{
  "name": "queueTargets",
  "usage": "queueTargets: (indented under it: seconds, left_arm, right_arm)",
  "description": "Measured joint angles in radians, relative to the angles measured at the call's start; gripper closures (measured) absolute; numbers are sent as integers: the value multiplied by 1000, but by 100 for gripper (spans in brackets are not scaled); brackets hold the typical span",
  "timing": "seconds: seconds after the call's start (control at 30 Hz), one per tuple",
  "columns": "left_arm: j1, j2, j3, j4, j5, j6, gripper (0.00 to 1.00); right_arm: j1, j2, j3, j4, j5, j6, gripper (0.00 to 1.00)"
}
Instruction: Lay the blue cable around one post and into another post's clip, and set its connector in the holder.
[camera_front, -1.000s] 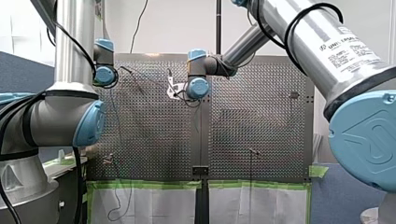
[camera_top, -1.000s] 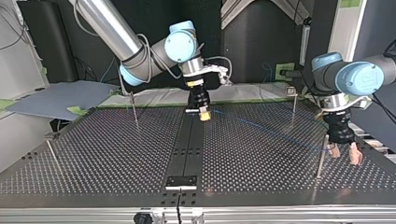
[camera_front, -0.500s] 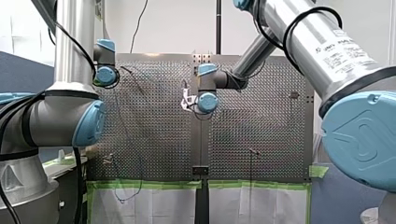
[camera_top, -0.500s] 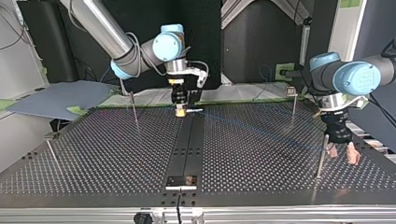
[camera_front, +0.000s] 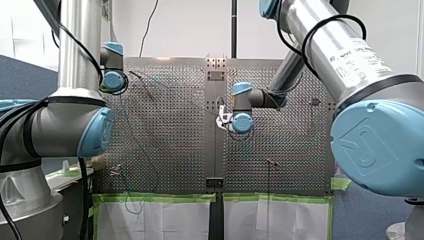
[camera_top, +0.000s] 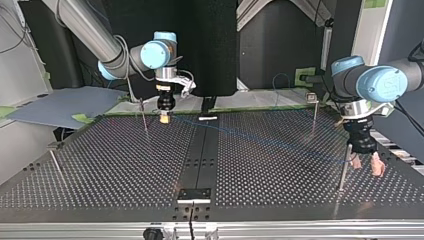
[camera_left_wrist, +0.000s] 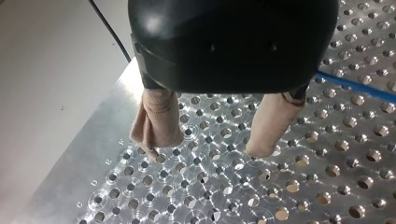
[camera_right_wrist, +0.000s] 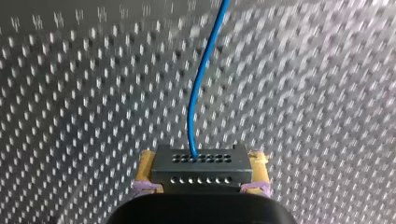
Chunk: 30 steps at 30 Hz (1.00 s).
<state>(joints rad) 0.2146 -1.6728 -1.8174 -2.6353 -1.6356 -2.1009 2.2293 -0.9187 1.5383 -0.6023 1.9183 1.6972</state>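
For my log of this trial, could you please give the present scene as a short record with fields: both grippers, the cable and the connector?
right gripper: shut on the connector, yellow pads at its two sides
left gripper: open, beige pads, holds nothing, low over the table
blue cable: leaves the connector and runs across the table toward the post beside the left gripper
cable around that post: cannot tell
connector set down: no, held above the table

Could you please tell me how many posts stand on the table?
4, by the top view: far-left post, near-left post, far-right post, near-right post. Others may be hidden.
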Motion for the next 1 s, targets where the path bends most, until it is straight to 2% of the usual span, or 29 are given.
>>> queueTargets:
  seconds: [0.13, 0.27, 0.37, 0.5, 0.77, 0.87, 1.0]
  left_arm:
    - [0, 0, 0, 1, 0, 1, 0]
    - [0, 0, 0, 1, 1, 1, 0]
    - [-1, 0, 0, 1, 1, 1, 0]
    - [-1, 0, 0, 1, 1, 1, 0]
    - [0, 0, 0, 2, 0, 3, 0]
    - [0, 0, 0, 1, 0, 4, 0]
    - [0, 0, 0, 1, 0, 4, 0]
  right_arm:
    - [-36, 4, 36, -36, 9, -1, 100]
    - [-73, 22, 73, -73, 38, -3, 100]
    - [-95, 46, 101, -101, 65, 7, 100]
    - [-97, 86, 142, -143, 106, 25, 100]
    - [-89, 160, 217, -217, 180, 28, 100]
    - [-99, 187, 244, -244, 208, 24, 100]
    - [-115, 205, 284, -284, 240, 2, 100]
